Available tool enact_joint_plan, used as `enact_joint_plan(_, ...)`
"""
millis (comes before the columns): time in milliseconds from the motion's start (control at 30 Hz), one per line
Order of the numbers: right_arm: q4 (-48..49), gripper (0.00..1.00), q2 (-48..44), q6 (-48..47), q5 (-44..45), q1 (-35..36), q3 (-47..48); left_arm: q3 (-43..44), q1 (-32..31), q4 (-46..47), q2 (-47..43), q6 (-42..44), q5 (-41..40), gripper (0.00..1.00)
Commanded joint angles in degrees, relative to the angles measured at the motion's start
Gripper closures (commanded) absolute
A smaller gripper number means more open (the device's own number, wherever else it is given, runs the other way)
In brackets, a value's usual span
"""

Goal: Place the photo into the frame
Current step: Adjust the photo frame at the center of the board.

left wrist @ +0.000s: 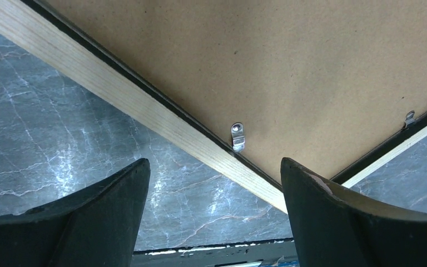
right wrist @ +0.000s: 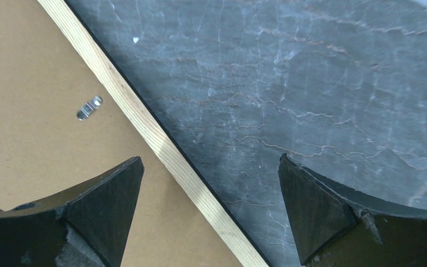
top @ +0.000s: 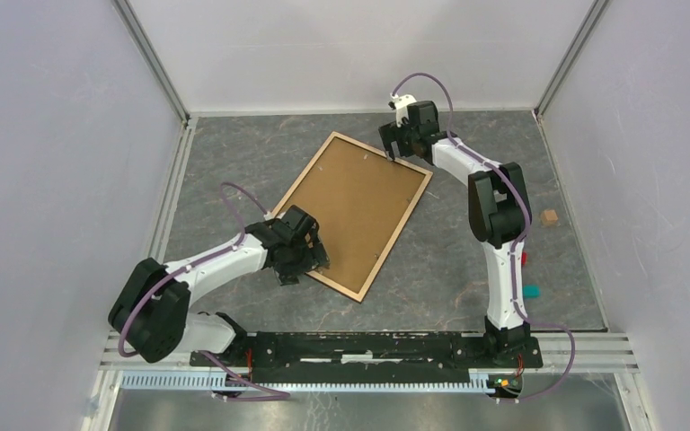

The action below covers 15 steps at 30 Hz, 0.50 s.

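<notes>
The frame (top: 395,237) lies back side up and askew in the middle of the table, its light tan rails around a flat brown backing board (top: 359,202). The photo is out of view. My left gripper (top: 310,265) hangs open over the frame's near left rail (left wrist: 144,105), beside a small metal clip (left wrist: 237,136) on the board (left wrist: 283,67). My right gripper (top: 393,154) stands open over the far right rail (right wrist: 161,139), one finger above the board (right wrist: 33,139) and one above the table. Another clip (right wrist: 89,107) shows there. Neither gripper holds anything.
A small brown block (top: 550,217), a red piece (top: 523,259) and a teal piece (top: 530,291) lie at the right of the table, near the right arm. White walls with metal rails close in the grey marbled tabletop (top: 234,162) on three sides.
</notes>
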Motion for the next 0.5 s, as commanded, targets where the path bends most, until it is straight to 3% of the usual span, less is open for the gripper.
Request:
enact_joint_plan(0,-1.1,0.04,2.4,1.0,-6.6,-1.4,3.0,-0.4,-0.2,3.6,0.7,-2.6,-0.4,0.08)
enact_joint_plan(267,-0.9,0.17,3.1,2.8,-11.7,-2.7,-1.6,0.5,-0.2,5.7,5.1,-2.2,1.0,0.09)
enact_joint_plan(467,1.2,0.32,-3.7,5.9,-11.7,-2.7,-13.6,1.7,1.3,5.4,6.5,-0.2,-0.8,0.15)
